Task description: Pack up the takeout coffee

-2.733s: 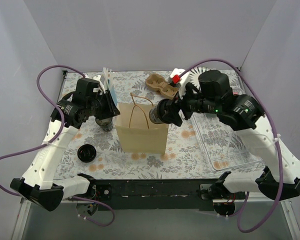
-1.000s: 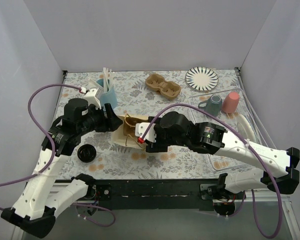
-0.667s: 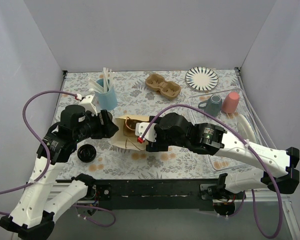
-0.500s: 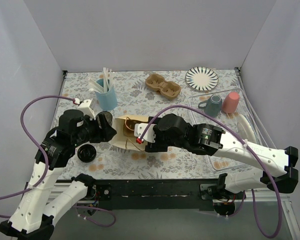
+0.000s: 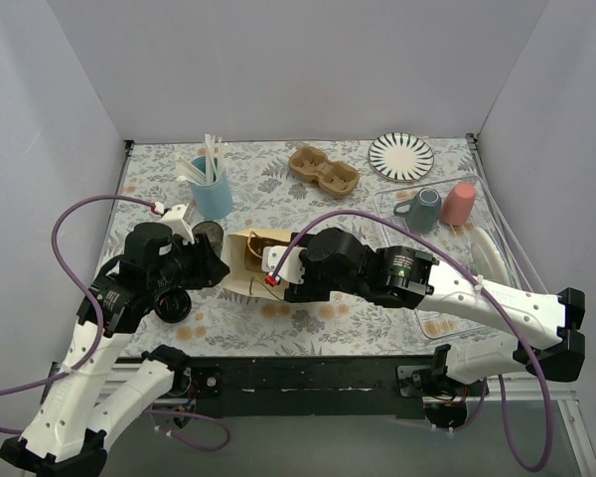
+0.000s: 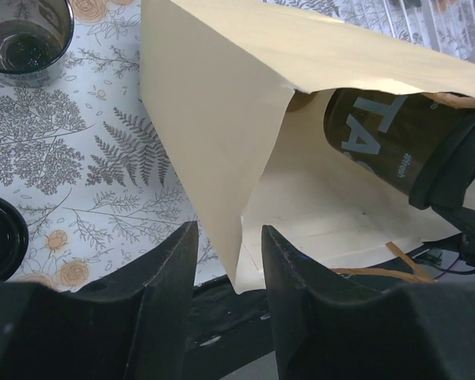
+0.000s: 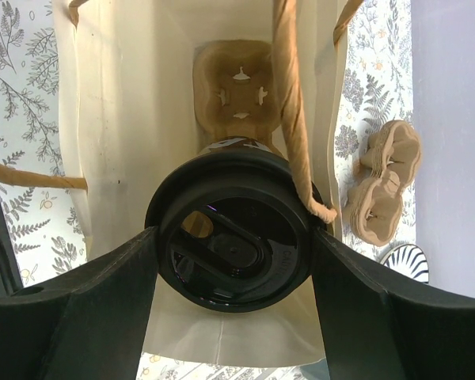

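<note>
The takeout coffee (image 7: 231, 241), a dark cup with a black lid and white lettering, sits inside the mouth of the tan paper bag (image 7: 119, 119). My right gripper (image 7: 233, 237) is shut on its sides. The left wrist view shows the same cup (image 6: 380, 134) within the bag (image 6: 214, 119). My left gripper (image 6: 228, 229) straddles the bag's near side edge, fingers apart with small gaps to the paper. A second dark cup (image 5: 209, 235), without a lid, stands left of the bag (image 5: 234, 276). A brown cardboard carrier (image 7: 235, 87) lies at the bag's bottom.
A flat black lid (image 5: 169, 305) lies near my left arm. A blue cup of white utensils (image 5: 212, 191) stands at the back left. A second cardboard carrier (image 5: 324, 171) and a striped plate (image 5: 400, 156) sit at the back. A clear tray (image 5: 447, 298) holds a grey mug (image 5: 424, 209) and pink cup (image 5: 459, 203).
My left arm pulled back from the bag, then returned to its side edge with wider jaws, uncovering the open cup. The right gripper lowered the coffee into the bag.
</note>
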Robot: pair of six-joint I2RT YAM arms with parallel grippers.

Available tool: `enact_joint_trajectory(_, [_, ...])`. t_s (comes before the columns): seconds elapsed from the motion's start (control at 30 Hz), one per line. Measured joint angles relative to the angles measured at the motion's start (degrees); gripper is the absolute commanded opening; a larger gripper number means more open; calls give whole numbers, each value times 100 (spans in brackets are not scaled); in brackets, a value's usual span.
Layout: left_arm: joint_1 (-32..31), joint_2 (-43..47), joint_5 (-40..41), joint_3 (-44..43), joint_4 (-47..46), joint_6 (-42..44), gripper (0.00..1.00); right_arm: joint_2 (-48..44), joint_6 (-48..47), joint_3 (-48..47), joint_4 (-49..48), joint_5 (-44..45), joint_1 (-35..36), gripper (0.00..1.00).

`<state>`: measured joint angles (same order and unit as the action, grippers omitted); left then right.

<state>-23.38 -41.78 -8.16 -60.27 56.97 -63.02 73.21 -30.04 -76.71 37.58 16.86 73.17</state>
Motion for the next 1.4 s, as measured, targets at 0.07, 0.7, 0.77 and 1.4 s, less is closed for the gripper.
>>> enact_joint_trajectory(0.07, [0,9,-33,118,-76,-4,31,24,4,0,-11,-2,0,53])
enact_joint_trajectory(0.7, [0,118,-522,645,-815,260,0,719,-787,-39,-79,310,0,53])
enact_joint_trajectory(0.77, [0,188,-560,750,-876,267,0,787,-907,-26,-136,374,-2,53])
enact_joint_trajectory(1.4, [0,299,-754,927,-925,321,0,861,-1394,446,-999,-173,-697,52])
